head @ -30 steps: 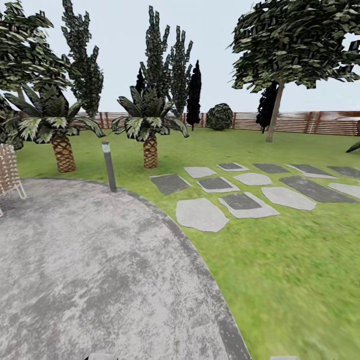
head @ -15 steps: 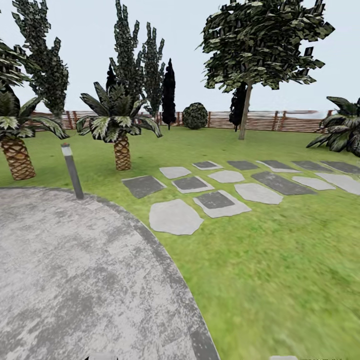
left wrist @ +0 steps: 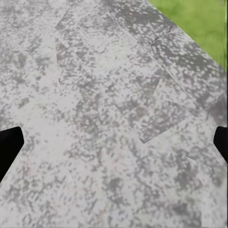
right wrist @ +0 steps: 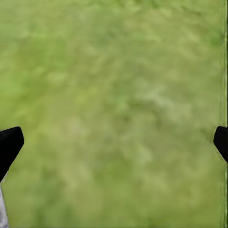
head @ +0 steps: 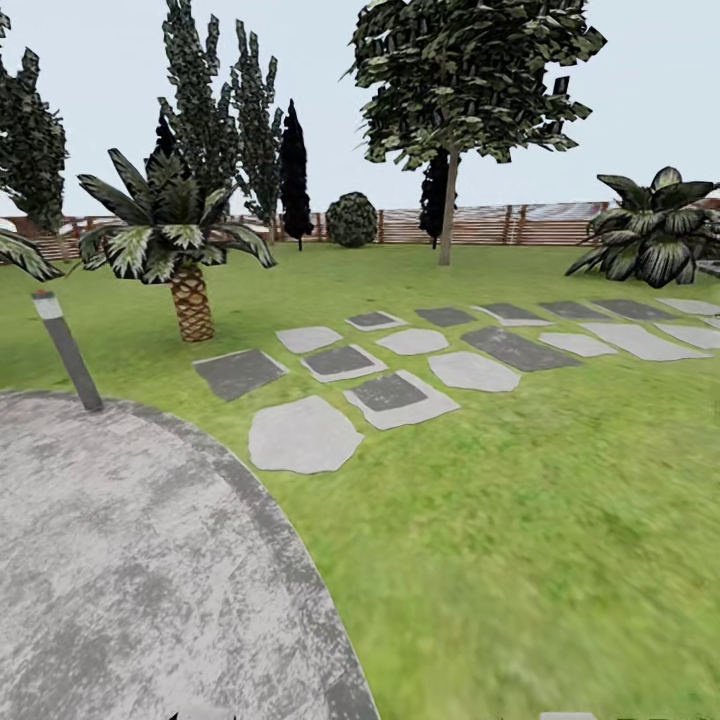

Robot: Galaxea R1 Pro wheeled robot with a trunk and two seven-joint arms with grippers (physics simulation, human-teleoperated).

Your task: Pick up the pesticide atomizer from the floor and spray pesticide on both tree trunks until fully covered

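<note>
Turning right, I see the palm [head: 178, 240] slide left; my left tool [left wrist: 114, 142] hangs wide open over patio [left wrist: 95, 118], right tool [right wrist: 114, 142] wide open over grass [right wrist: 114, 95], both empty.

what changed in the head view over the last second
The whole picture slid left, so the camera turned right; nothing in the garden itself moved. The woven chair and far-left palm left the frame, and a leafy plant came in at right. The lamp post now stands near the left edge. Both end effectors, left and right, are open and empty. Patio, stepping stones and fence unchanged.
</note>
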